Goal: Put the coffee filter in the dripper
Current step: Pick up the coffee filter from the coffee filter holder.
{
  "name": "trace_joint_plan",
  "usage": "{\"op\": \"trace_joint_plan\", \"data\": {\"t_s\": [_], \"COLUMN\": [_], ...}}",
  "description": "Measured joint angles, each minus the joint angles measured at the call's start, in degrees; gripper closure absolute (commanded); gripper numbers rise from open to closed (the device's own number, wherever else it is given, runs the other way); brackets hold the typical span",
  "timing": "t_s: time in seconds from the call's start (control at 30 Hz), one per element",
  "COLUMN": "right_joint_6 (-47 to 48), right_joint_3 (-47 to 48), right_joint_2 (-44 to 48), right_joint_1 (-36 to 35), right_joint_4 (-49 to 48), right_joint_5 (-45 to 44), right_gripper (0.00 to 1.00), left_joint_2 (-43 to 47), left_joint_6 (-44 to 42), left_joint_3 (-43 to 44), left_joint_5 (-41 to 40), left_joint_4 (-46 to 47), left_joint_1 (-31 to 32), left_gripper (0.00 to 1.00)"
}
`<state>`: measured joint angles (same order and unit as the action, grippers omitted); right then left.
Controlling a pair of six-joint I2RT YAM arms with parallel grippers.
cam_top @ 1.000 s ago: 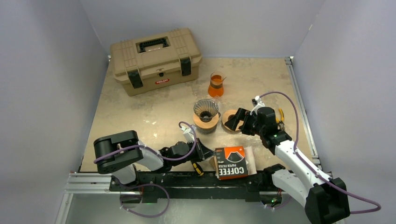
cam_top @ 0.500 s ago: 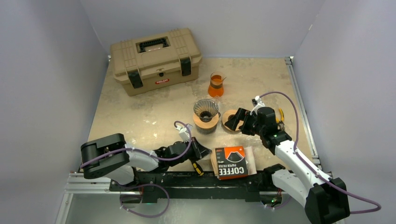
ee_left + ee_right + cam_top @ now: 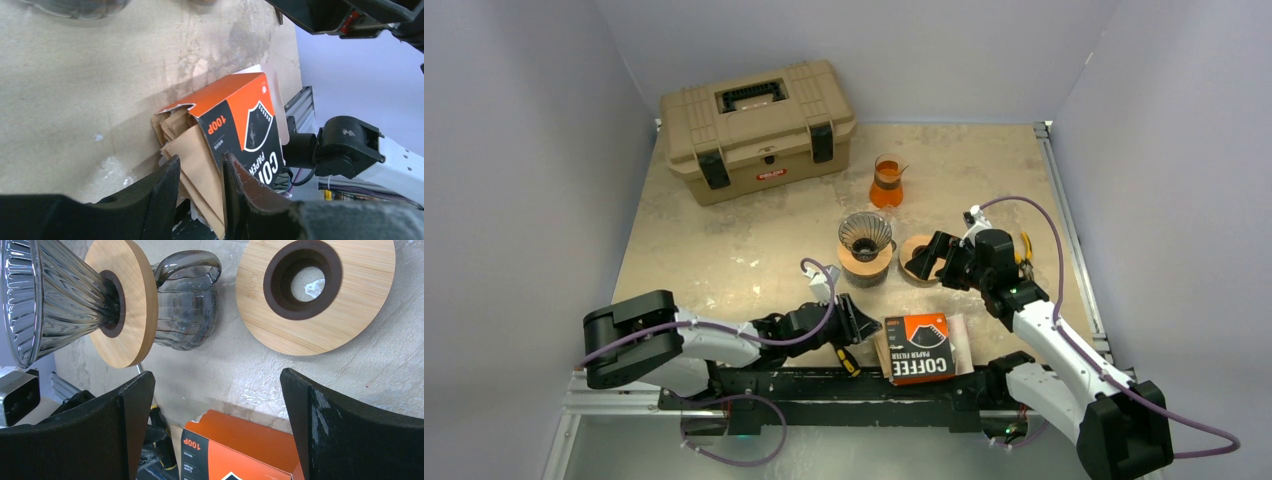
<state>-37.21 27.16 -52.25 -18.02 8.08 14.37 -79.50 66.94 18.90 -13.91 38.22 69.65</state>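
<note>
The orange and black coffee filter box (image 3: 919, 348) lies at the table's near edge, its torn end facing left. Brown paper filters (image 3: 192, 150) stick out of that end. My left gripper (image 3: 862, 327) is at the opening; in the left wrist view (image 3: 200, 159) its jaws stand narrowly open on either side of a protruding filter. The glass dripper (image 3: 865, 235) with a wooden collar sits on a glass server mid-table, and also shows in the right wrist view (image 3: 45, 295). My right gripper (image 3: 929, 258) hovers wide open and empty (image 3: 216, 374) beside it.
A loose wooden ring (image 3: 315, 290) lies right of the dripper under my right gripper. A tan toolbox (image 3: 759, 125) stands at the back left. A small carafe of orange liquid (image 3: 886, 183) stands behind the dripper. A yellow-handled tool (image 3: 846, 360) lies by the front rail.
My left arm's elbow has swung left while its gripper stayed at the box's open end, shifting slightly. The right arm, box and dripper have not moved.
</note>
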Motion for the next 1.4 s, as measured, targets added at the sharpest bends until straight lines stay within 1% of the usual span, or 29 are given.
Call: {"op": "trace_joint_plan", "data": {"t_s": [0.1, 0.2, 0.3, 0.47, 0.57, 0.7, 0.8, 1.03, 1.2, 1.4], "right_joint_6": [0.0, 0.0, 0.0, 0.0, 0.0, 0.0, 0.0, 0.0, 0.0, 0.0], "right_joint_3": [0.0, 0.0, 0.0, 0.0, 0.0, 0.0, 0.0, 0.0, 0.0, 0.0], "right_joint_2": [0.0, 0.0, 0.0, 0.0, 0.0, 0.0, 0.1, 0.1, 0.1, 0.1], "right_joint_1": [0.0, 0.0, 0.0, 0.0, 0.0, 0.0, 0.0, 0.0, 0.0, 0.0], "right_joint_4": [0.0, 0.0, 0.0, 0.0, 0.0, 0.0, 0.0, 0.0, 0.0, 0.0], "right_joint_5": [0.0, 0.0, 0.0, -0.1, -0.2, -0.3, -0.3, -0.3, -0.3, -0.4], "right_gripper": [0.01, 0.01, 0.01, 0.01, 0.01, 0.01, 0.01, 0.01, 0.01, 0.01], "left_joint_2": [0.0, -0.1, -1.2, -4.9, -5.7, -5.7, -5.3, -5.1, -6.2, -5.5], "left_joint_6": [-0.4, -0.2, 0.1, 1.1, 1.5, 1.6, 1.6, 1.6, 2.5, 2.9], "left_joint_3": [0.6, 0.6, 0.6, 0.4, 0.1, 0.0, 0.0, -0.1, -0.1, -0.4], "left_joint_5": [0.2, 0.3, 0.4, 1.4, 1.6, 1.5, 1.4, 0.8, 0.6, -0.6], "left_joint_4": [0.4, 1.8, 4.4, 7.6, 8.1, 8.0, 7.6, 7.7, 8.4, 7.9], "left_joint_1": [0.7, 1.0, 1.0, 1.0, 1.0, 1.0, 1.0, 1.0, 1.0, 1.4], "left_gripper": [0.73, 0.73, 0.66, 0.62, 0.56, 0.51, 0.5, 0.53, 0.49, 0.46]}}
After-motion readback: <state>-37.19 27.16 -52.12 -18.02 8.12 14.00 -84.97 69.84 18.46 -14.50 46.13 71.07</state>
